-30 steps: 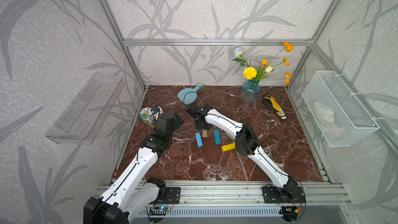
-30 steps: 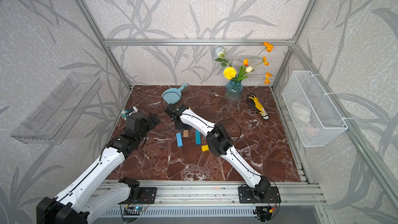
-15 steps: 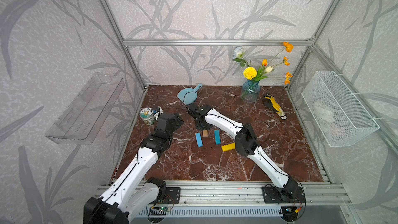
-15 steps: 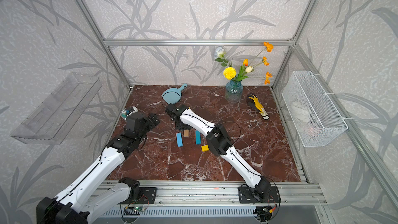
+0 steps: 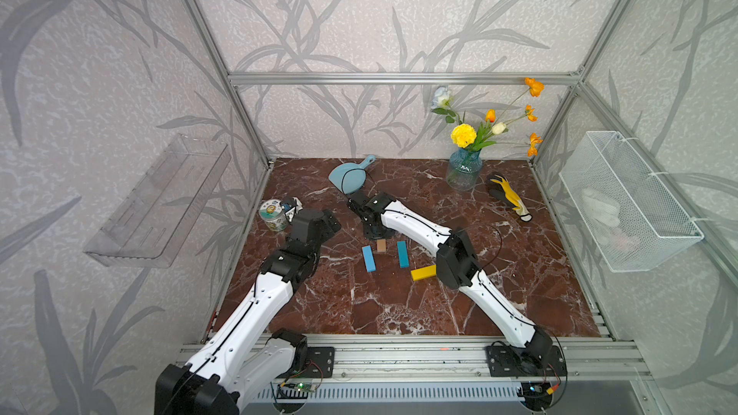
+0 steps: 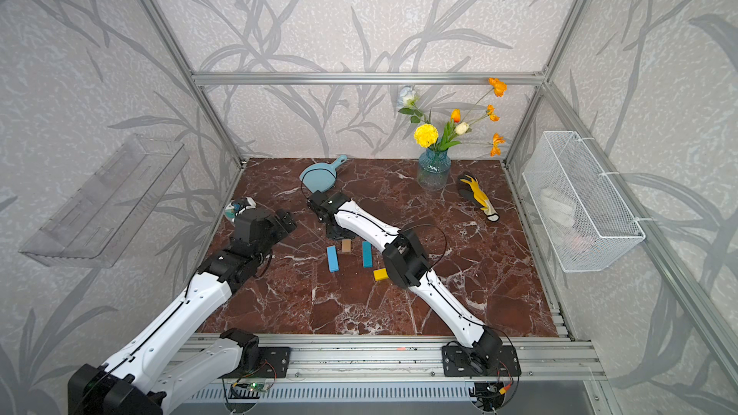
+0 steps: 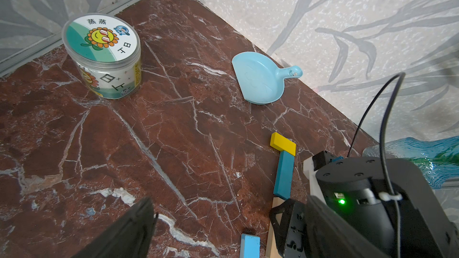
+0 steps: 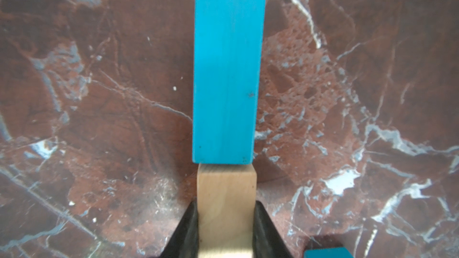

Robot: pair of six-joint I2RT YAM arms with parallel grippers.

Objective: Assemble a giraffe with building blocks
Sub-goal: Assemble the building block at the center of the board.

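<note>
The giraffe (image 7: 284, 174) is only partly laid out, a bit toward 11 o'clock from the middle of the red-brown marble tabletop (image 5: 519, 273) (12 = back wall, 6 = the arms' rail). The tan wooden bar (image 8: 226, 189) is pinched between the black fingers (image 8: 187, 229) of the right gripper (image 8: 226, 209). Its free end butts up against the end of a teal wooden bar (image 8: 227, 70), so the two make one straight line. In the left wrist view a short yellow wooden bar (image 7: 283, 143) lies crosswise against the far end of that teal one. In both top views the right arm covers those two.

The loose pieces lie flat on the marble. A light-blue wooden bar (image 5: 368, 258) is at 7 o'clock from the tan one and a second teal bar (image 5: 402, 254) is at 4 o'clock. A longer yellow bar (image 5: 423, 272) is further out the same way, right beside the arm's elbow.

The left gripper (image 5: 327, 223) hangs at 9 o'clock from the blocks, jaws spread wide with nothing in them.

Going further out:
- a pale-blue plastic dustpan (image 5: 349, 177) at 11 o'clock
- a round clear plastic jar (image 5: 273, 215) with a sunflower label at 9 o'clock, by the wall
- a blue glass vase of flowers (image 5: 463, 169) at 1 o'clock
- a yellow-and-black glove (image 5: 509, 197) at 2 o'clock
</note>
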